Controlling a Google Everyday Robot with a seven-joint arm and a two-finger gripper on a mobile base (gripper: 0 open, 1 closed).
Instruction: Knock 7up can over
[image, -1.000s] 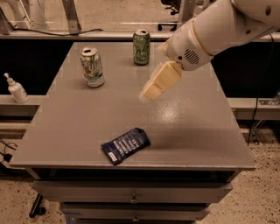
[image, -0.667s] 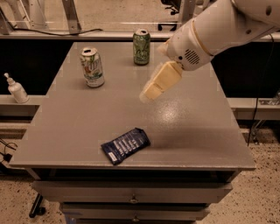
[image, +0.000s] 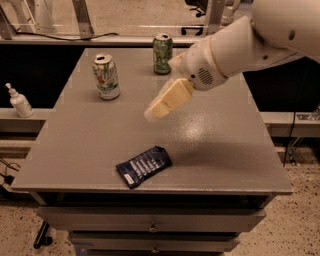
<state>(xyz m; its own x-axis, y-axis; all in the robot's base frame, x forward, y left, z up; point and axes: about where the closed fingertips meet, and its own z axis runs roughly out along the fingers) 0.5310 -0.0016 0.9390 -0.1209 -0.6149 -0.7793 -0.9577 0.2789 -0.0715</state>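
Note:
The 7up can, white and silver with green lettering, stands upright on the grey table at the back left. My gripper hangs over the table's middle, to the right of the can and a little nearer the front, apart from it. Its cream fingers point down and left toward the can. The white arm reaches in from the upper right.
A darker green can stands upright at the table's back edge, right of the 7up can. A dark blue snack packet lies flat near the front edge. A white pump bottle stands on a ledge to the left of the table.
My gripper has moved left, closer to the 7up can. Both cans and the packet have not moved.

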